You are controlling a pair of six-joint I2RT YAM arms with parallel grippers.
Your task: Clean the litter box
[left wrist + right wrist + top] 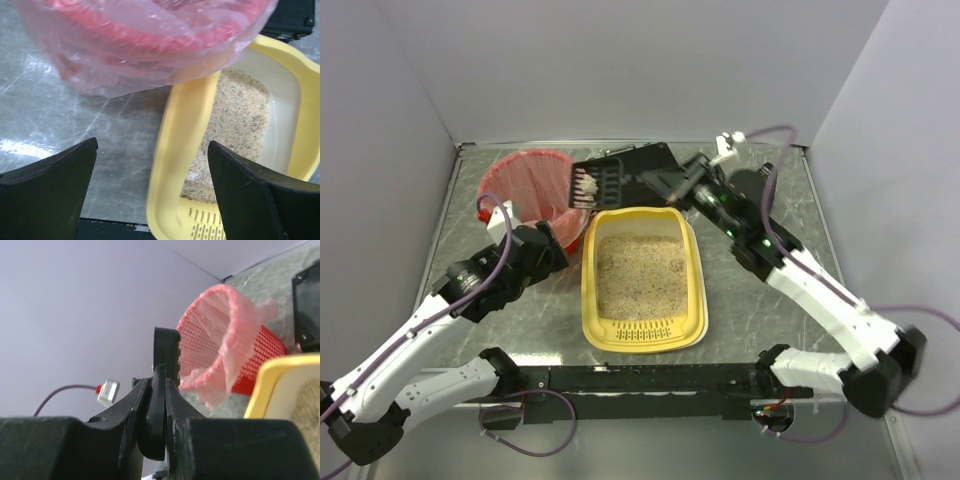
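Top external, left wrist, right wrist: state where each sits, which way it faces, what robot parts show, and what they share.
Top external: above and behind the arms, looking down on the table; both arms show, the right gripper shut on the scoop.
Left wrist: on the left arm, facing down past its open fingers at the litter box.
Right wrist: on the right arm, facing along its shut fingers toward the bin.
Shared: all three see the litter box and bin.

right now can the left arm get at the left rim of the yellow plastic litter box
Probably yes: the left arm holds its jaws open facing the yellow plastic litter box, nothing between; the pink-lined red mesh bin stands further back.
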